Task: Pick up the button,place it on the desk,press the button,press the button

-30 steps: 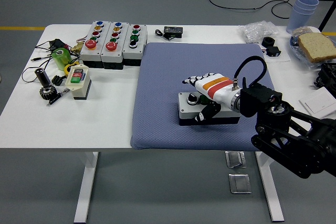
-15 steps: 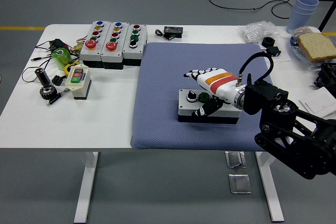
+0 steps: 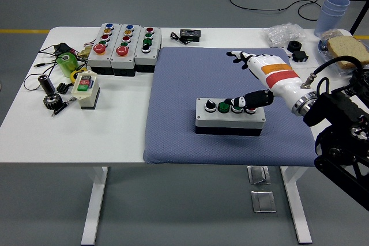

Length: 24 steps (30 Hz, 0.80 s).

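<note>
Head view
Button box [image 3: 230, 117]: a white-topped box with a black base, lying flat on the blue-grey mat [image 3: 173, 113], toward the middle of the mat's near part; its top carries a row of knobs, among them a black-and-white one at the left and green ones beside it.
Right robot hand [image 3: 260, 79]: white with orange and red bands, reaching in from the right above the mat; fingers spread and relaxed, gripping nothing; the dark thumb [image 3: 251, 99] points left and lies over the right end of the box's button row, touching or just above it, which cannot be told.
Left robot hand: not seen.
Surface [image 3: 69, 131]: a white table with the mat laid on its right half.
Far left of the surface: three more button boxes [image 3: 124, 47] side by side just beyond the mat's far left corner.
Left edge: a small switch box [image 3: 86, 89] with a red and a green key, near a green object [image 3: 67, 63] and a dark gear-like part [image 3: 51, 91].
Far right: a stack of pale blue cups [image 3: 335, 10] and a slice of bread [image 3: 348, 50].
</note>
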### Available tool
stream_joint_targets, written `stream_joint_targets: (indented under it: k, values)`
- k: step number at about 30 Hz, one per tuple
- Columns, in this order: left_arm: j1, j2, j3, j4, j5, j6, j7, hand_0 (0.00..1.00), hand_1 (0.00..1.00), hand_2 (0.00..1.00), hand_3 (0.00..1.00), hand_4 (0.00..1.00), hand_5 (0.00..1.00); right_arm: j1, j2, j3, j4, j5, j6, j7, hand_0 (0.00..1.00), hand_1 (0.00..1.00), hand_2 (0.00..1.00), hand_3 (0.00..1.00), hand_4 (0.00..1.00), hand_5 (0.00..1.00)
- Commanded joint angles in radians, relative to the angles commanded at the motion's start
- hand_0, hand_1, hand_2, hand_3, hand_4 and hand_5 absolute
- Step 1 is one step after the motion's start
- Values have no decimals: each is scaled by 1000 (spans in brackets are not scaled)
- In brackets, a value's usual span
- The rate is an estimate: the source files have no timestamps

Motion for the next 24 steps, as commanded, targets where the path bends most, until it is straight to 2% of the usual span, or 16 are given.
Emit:
stream_joint_targets:
  k: [1, 2, 4, 6, 7, 8, 10, 13, 14, 24]
  values:
    - [0, 0, 0, 0, 0, 0, 0, 644, 606, 600, 566, 313, 863, -7, -7, 5, 3, 7, 11, -5, 419, 282, 480, 798, 886, 375]
    - [1, 0, 0, 0, 2, 0, 0, 644, 607, 600, 566, 313, 863, -16, -16, 8, 5, 11, 25, -12, 196, 16, 270, 732, 815, 377]
    - [2, 0, 0, 0, 5, 0, 0, 644, 607, 600, 566, 313, 863, -33, -31, 9, 7, 15, 53, -25, 196, 16, 270, 732, 815, 377]
    - [2, 0, 0, 0, 5, 0, 0, 644, 607, 600, 566, 313, 863, -39, -37, 8, 7, 15, 60, -29, 196, 16, 270, 732, 815, 377]
    - [3, 0, -1, 0, 4, 1, 0, 644, 607, 600, 566, 313, 863, -50, -43, 1, 2, 19, 44, -22, 196, 16, 270, 732, 815, 377]
    - [4, 0, -1, 0, 5, 1, 0, 644, 606, 600, 565, 313, 863, -58, -46, -3, -3, 18, 38, -20, 166, 2, 221, 716, 793, 386]
    - [5, -1, 0, 0, 8, 1, 0, 644, 606, 600, 565, 313, 863, -69, -48, -4, -8, 13, 33, -22, 166, 2, 221, 716, 793, 386]
    - [6, 0, 1, 0, 7, 1, 0, 644, 606, 600, 565, 313, 863, -76, -50, -5, -8, 4, 39, -28, 166, 2, 221, 716, 793, 386]
    - [6, 0, 1, 0, 6, 1, -1, 644, 606, 601, 566, 313, 863, -78, -51, -5, -8, 2, 40, -30, 152, 2, 187, 705, 773, 365]
    - [-3, 1, 2, 0, -2, 1, -2, 644, 607, 602, 565, 312, 861, -92, -57, -7, -4, -1, 45, -26, 153, 2, 187, 699, 767, 361]
